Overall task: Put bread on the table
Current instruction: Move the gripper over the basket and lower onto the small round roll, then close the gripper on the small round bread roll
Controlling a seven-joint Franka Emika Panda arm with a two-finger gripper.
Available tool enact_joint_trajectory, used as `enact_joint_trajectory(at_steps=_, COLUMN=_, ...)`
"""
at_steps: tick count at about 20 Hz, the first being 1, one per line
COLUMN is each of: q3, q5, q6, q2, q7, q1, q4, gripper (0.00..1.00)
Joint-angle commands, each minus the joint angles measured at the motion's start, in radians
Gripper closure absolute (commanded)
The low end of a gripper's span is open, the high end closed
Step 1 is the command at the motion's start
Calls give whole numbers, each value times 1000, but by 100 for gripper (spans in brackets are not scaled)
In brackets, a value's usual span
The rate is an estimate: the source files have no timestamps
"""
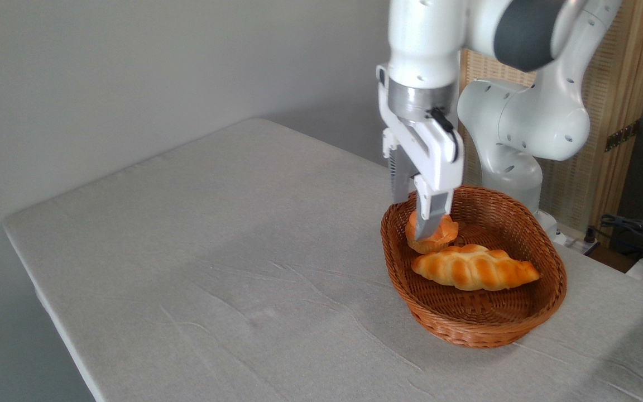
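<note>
The left and middle of the table (pixel 198 268) are bare grey cloth, the free room where I judge the bread should land. Near the table's right edge stands the wicker basket (pixel 469 329), holding 2 pieces. My gripper (pixel 421 226) comes straight down inside its left end, fingers wide open at the small round bread (pixel 438 235), which sits by the basket's left wall. I am not squeezing it yet. The braided loaf (pixel 475 268) lies just in front, touching it, so I come from above.
</note>
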Motion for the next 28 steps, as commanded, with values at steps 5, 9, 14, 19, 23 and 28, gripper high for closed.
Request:
enact_joint_trajectory(at_steps=5, q3=52, q5=-2, q6=-4, q2=-29, q7=111, q1=-33, q4=-65, gripper=0)
enact_joint_trajectory(at_steps=9, q3=53, q5=-2, q6=-4, q2=-25, q7=112, q1=-38, q4=-82, gripper=0)
enact_joint_trajectory(at_steps=14, q3=53, q5=30, q6=-4, q2=-20, q7=111, q1=-38, q4=-103, gripper=0)
enact_joint_trajectory(at_steps=19, q3=53, q5=53, q6=0, q2=-12, q7=112, q1=-38, q4=-108, gripper=64)
enact_joint_trajectory(at_steps=23, q3=53, q5=53, q6=-1, q2=-9, q7=112, q1=-38, q4=-106, gripper=76)
enact_joint_trajectory(at_steps=28, q3=53, q5=53, q6=-1, q2=-3, q7=112, q1=-47, q4=-106, gripper=76)
